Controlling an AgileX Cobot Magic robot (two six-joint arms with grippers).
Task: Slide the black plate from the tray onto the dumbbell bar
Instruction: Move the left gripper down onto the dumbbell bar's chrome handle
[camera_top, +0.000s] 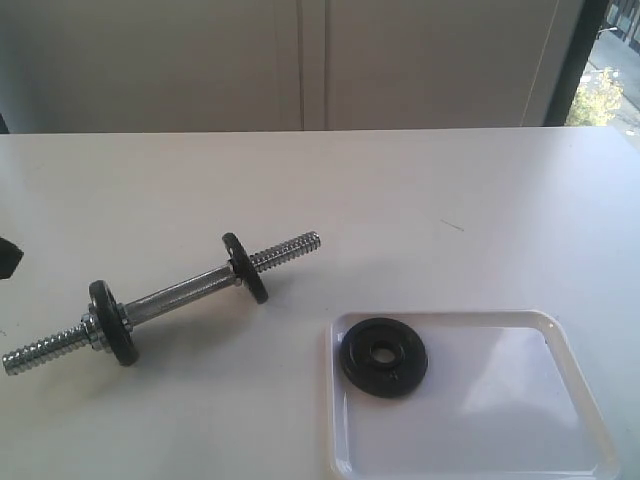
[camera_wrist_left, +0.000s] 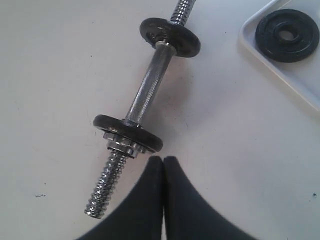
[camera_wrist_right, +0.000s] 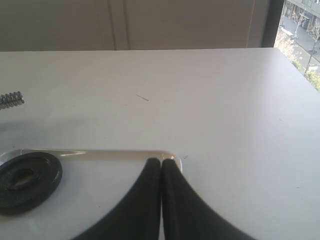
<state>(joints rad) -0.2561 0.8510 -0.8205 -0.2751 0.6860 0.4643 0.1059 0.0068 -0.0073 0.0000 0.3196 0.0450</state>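
Observation:
The black plate (camera_top: 383, 356) lies flat in the left part of the white tray (camera_top: 520, 400), near the table's front right. To its left lies the dumbbell bar (camera_top: 180, 295), slanted, with two black discs on it and both threaded ends bare. My left gripper (camera_wrist_left: 163, 159) is shut and empty, hovering just off the bar's (camera_wrist_left: 147, 87) nut end; the black plate (camera_wrist_left: 287, 35) and tray (camera_wrist_left: 280, 75) lie farther off. My right gripper (camera_wrist_right: 161, 161) is shut and empty over the tray's corner (camera_wrist_right: 100, 152), with the black plate (camera_wrist_right: 25, 181) off to one side. Only the tip of my left gripper shows in the exterior view.
The white table (camera_top: 420, 190) runs back to a pale wall. A window strip (camera_top: 600, 70) is at the far right. A dark shape (camera_top: 8, 258) pokes in at the left edge. The bar's threaded tip (camera_wrist_right: 11, 100) shows in the right wrist view.

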